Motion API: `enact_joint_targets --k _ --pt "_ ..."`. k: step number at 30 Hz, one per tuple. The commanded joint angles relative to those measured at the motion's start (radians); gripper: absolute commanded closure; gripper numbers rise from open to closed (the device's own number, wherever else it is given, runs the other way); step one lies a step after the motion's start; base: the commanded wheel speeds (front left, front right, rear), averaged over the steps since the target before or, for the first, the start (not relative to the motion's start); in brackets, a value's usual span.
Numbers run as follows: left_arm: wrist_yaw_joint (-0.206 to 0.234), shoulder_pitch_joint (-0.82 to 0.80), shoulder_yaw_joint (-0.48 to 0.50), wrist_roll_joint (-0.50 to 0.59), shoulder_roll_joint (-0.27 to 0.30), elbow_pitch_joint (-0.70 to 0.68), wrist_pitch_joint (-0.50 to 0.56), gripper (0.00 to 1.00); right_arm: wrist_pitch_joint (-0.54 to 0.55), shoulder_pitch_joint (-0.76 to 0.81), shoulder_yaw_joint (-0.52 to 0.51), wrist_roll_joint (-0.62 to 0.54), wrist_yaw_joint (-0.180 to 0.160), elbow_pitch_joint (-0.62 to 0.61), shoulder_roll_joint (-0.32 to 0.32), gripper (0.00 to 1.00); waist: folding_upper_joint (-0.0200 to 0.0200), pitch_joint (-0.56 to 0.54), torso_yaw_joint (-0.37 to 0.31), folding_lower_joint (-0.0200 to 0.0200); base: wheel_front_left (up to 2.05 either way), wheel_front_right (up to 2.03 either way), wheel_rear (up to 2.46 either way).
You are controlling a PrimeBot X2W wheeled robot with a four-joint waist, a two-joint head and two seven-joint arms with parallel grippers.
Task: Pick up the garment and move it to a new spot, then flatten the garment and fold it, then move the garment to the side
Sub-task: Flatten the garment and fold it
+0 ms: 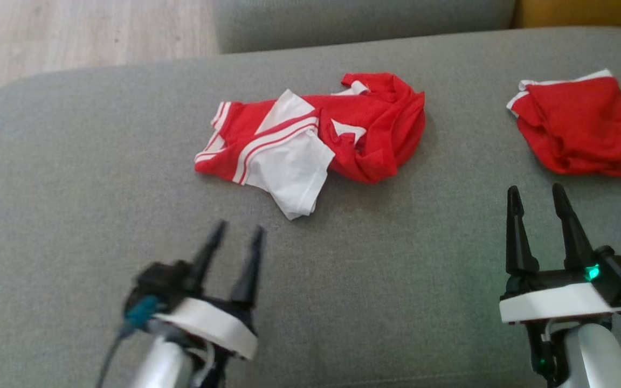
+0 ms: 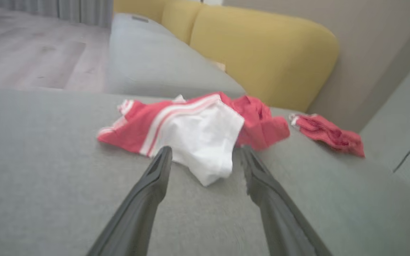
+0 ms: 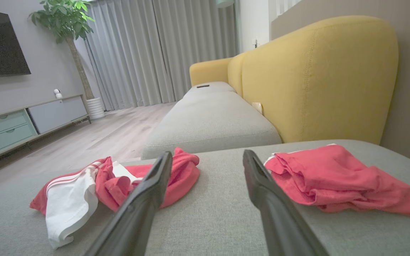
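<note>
Nearest, over the front part of the grey seat cushion [image 1: 73, 188], the left gripper [image 1: 240, 227] hovers, blurred, its fingers spread wide and empty. The right gripper [image 1: 536, 188] hangs toward the cushion's right side, likewise wide and empty. Beyond them the crumpled red-and-white garment [image 1: 310, 134] lies about mid-cushion, its white sleeve pointing at the near edge, clear of both grippers. A white-trimmed red garment [image 1: 580, 129] lies bunched at the right edge, well apart from it. Farthest are the wood floor [image 1: 73, 37] and a yellow backrest [image 3: 315, 78].
</note>
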Motion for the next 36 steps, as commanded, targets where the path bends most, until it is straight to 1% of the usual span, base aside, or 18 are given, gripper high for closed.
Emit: enact_joint_targets --k 1,6,9,15,18,22,29,30,31,32,36 --pt "-0.004 -0.068 -0.005 0.023 0.005 0.003 -0.012 0.00 -0.011 -0.043 0.022 0.009 -0.001 -0.036 -0.003 0.00 -0.0001 0.020 -0.007 0.0000 0.00 0.00 0.00" --pt "-0.006 -0.145 -0.084 0.029 0.005 0.126 -0.012 0.00 -0.011 -0.063 0.031 0.012 -0.001 -0.036 -0.003 0.00 -0.0001 0.067 -0.030 0.0000 0.00 0.00 0.00" --pt "-0.004 -0.197 -0.108 0.025 0.005 0.206 -0.012 0.00 -0.011 -0.076 0.036 0.012 -0.001 -0.035 -0.003 0.00 -0.0001 0.093 -0.049 0.0000 0.00 0.00 0.00" --pt "0.035 -0.303 -0.108 -0.057 0.005 0.368 -0.012 0.00 -0.011 -0.098 0.047 0.026 -0.001 -0.029 -0.003 0.00 -0.0001 0.133 -0.101 0.0000 0.00 0.00 0.00" --pt "0.044 -0.345 -0.106 -0.072 0.005 0.408 -0.012 0.00 -0.011 -0.104 0.051 0.030 -0.001 -0.024 -0.003 0.00 -0.0001 0.146 -0.119 0.0000 0.00 0.00 0.00" --pt "0.037 -0.379 -0.101 -0.110 0.005 0.432 -0.012 0.00 -0.011 -0.112 0.060 0.035 -0.001 -0.021 -0.003 0.00 -0.0001 0.158 -0.143 0.0000 0.00 0.00 0.00" --pt "0.034 -0.417 -0.105 -0.114 0.005 0.492 -0.012 0.00 -0.011 -0.122 0.066 0.039 -0.001 -0.028 -0.003 0.00 -0.0001 0.173 -0.174 0.0000 0.00 0.00 0.00" --pt "0.032 -0.422 -0.107 -0.118 0.005 0.502 -0.012 0.33 -0.011 -0.122 0.065 0.038 -0.001 -0.030 -0.003 0.00 -0.0001 0.174 -0.175 0.0000 0.00 0.00 0.00" --pt "0.030 -0.427 -0.107 -0.119 0.005 0.509 -0.012 0.84 -0.011 -0.122 0.064 0.038 -0.001 -0.031 -0.003 0.00 -0.0001 0.175 -0.175 0.0000 0.00 0.00 0.00" --pt "0.030 -0.431 -0.104 -0.118 0.005 0.511 -0.012 1.00 -0.011 -0.121 0.061 0.038 -0.001 -0.033 -0.003 0.00 -0.0001 0.175 -0.173 0.0000 0.00 0.00 0.00" --pt "0.035 -0.427 -0.072 -0.100 0.005 0.477 -0.012 1.00 -0.011 -0.113 0.047 0.032 -0.001 -0.035 -0.003 0.00 -0.0001 0.162 -0.152 0.0000 0.00 0.00 0.00"
